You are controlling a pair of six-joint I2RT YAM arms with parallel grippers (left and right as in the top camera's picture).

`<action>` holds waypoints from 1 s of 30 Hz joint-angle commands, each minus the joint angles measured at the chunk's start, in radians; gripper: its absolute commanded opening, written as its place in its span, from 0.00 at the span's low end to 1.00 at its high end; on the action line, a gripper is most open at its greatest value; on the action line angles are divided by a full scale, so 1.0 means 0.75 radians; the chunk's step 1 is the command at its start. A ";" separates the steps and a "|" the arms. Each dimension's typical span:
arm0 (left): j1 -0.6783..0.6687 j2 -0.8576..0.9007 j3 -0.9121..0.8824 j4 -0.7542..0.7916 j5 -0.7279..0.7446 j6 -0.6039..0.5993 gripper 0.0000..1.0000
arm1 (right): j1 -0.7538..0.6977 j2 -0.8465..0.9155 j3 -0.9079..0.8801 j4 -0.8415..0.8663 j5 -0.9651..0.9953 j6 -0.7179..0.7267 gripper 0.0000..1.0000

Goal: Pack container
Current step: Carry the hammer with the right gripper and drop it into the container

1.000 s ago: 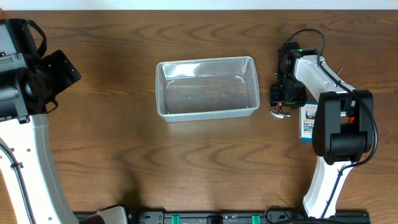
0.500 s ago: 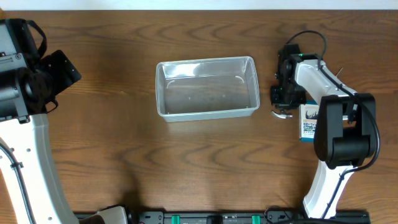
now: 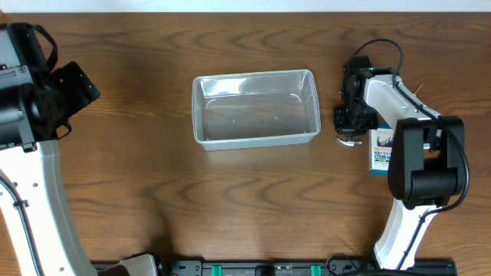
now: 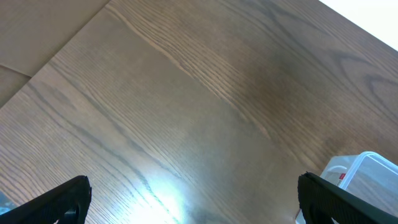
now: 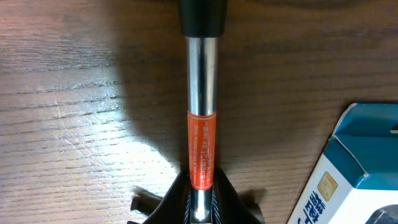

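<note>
The container (image 3: 253,77) is a clear plastic tub lying open at the middle of the table, and its corner shows in the left wrist view (image 4: 367,169). A hand tool (image 5: 201,93) with a chrome shaft, an orange label and a black grip lies on the wood to the right of the tub. Its chrome end (image 3: 349,139) pokes out under the right arm. My right gripper (image 5: 201,190) is shut on the shaft just below the orange label. My left gripper (image 4: 196,205) is open above bare wood at the far left, holding nothing.
A small blue-and-white printed box (image 3: 380,149) lies just right of the tool, close beside the right gripper (image 5: 354,168). The left arm (image 3: 46,103) stands along the table's left edge.
The right gripper's fingers have closed onto the tool's shaft. The right arm shifted only slightly. The left arm and the tub have not moved.
</note>
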State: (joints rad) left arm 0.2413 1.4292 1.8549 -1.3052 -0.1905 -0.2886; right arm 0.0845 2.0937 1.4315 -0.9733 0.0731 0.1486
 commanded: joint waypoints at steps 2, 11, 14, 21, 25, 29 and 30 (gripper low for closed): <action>0.006 0.003 -0.007 -0.005 -0.016 -0.006 0.98 | 0.003 0.076 -0.012 0.027 0.036 -0.001 0.01; 0.006 0.003 -0.007 -0.004 -0.016 -0.006 0.98 | 0.012 0.039 0.416 -0.253 -0.003 -0.028 0.01; 0.006 0.003 -0.007 -0.004 -0.016 -0.006 0.98 | 0.039 0.005 0.627 -0.365 -0.004 -0.070 0.01; 0.006 0.003 -0.007 -0.006 -0.015 -0.006 0.98 | 0.197 -0.089 1.015 -0.527 -0.077 -0.331 0.01; 0.006 0.003 -0.007 -0.005 -0.016 -0.006 0.98 | 0.350 -0.116 1.074 -0.528 -0.149 -0.510 0.01; 0.006 0.003 -0.007 -0.005 -0.016 -0.001 0.98 | 0.492 -0.105 1.063 -0.544 -0.223 -0.681 0.01; 0.006 0.003 -0.007 -0.005 -0.016 -0.001 0.98 | 0.518 -0.103 1.050 -0.547 -0.245 -0.741 0.01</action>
State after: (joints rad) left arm 0.2413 1.4292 1.8549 -1.3052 -0.1905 -0.2882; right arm 0.4240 2.0052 2.2280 -1.3754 -0.0402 -0.2352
